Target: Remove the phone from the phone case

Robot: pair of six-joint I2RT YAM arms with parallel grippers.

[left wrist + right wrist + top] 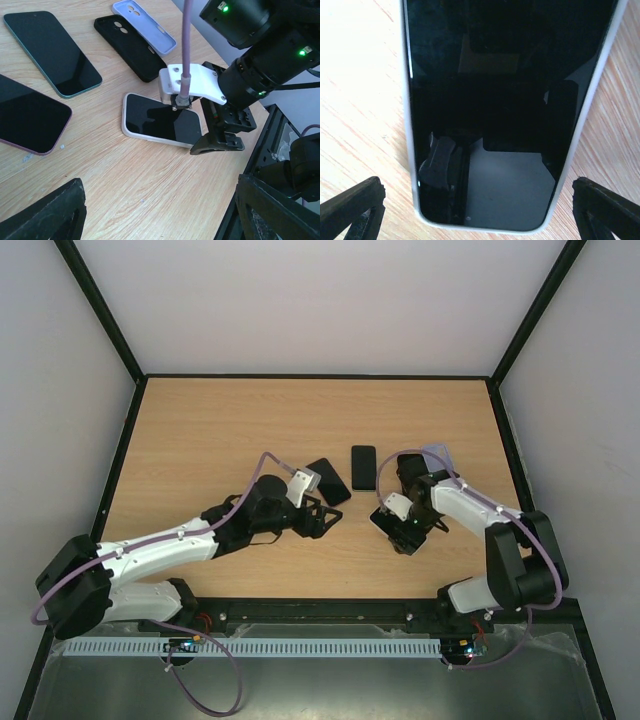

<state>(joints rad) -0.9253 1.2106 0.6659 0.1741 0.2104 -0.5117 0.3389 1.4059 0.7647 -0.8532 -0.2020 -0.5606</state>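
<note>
Phone point(485, 100), still in its white case point(406, 100), lies flat on table point(360, 100), screen up. Right tool point(477, 210) released, fingers either side of phone's end. Left tool point(160, 215) released, empty.

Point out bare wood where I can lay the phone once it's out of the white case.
Free: the wide far strip of table behind the two loose phones and the lavender case; also the far-left corner beyond the left arm. Crowded: the centre, where phones, the black case, the white-cased phone and both arms bunch together.
</note>
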